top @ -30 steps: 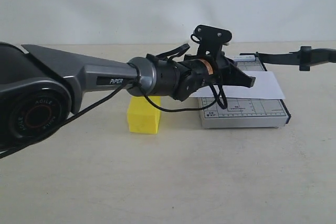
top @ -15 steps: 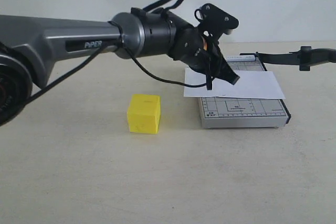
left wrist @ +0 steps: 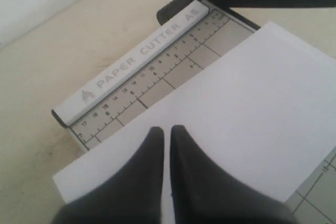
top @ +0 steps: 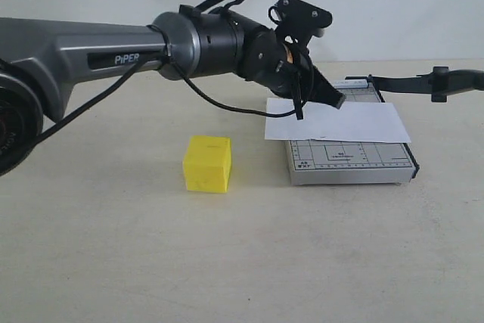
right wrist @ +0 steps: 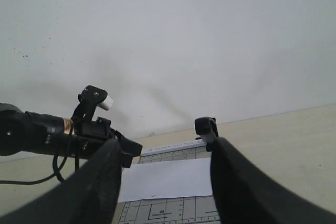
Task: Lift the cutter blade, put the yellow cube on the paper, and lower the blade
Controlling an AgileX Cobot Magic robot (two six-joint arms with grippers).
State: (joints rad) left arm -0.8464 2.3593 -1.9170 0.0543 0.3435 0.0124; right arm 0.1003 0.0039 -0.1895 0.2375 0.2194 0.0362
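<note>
Left wrist view has the left tool (left wrist: 167,129) with its two black fingers pressed together on nothing. It hangs over the plain white rectangular sheet of paper (left wrist: 236,108), near one corner. Under the sheet lies the small grey gridded trimmer base (top: 352,160), with the paper overhanging its left side.

From the base's back corner the long thin black cutter blade (top: 408,82) reaches out past the right edge of the exterior view, clear of the base, so I judge the raising done. In the right wrist view the right tool (right wrist: 166,142) has its jaws wide apart with nothing between them. A rounded black part of the blade sits just beside one finger; whether that finger props the blade I cannot tell.

Well apart to the left, the bright yellow matte cube (top: 206,163) rests on the pale table (top: 242,262), with neither tool on it. Left to do: carry the cube onto the paper, then lower the blade.

Count: two tools, one cube, one sheet, one base, one blade.
</note>
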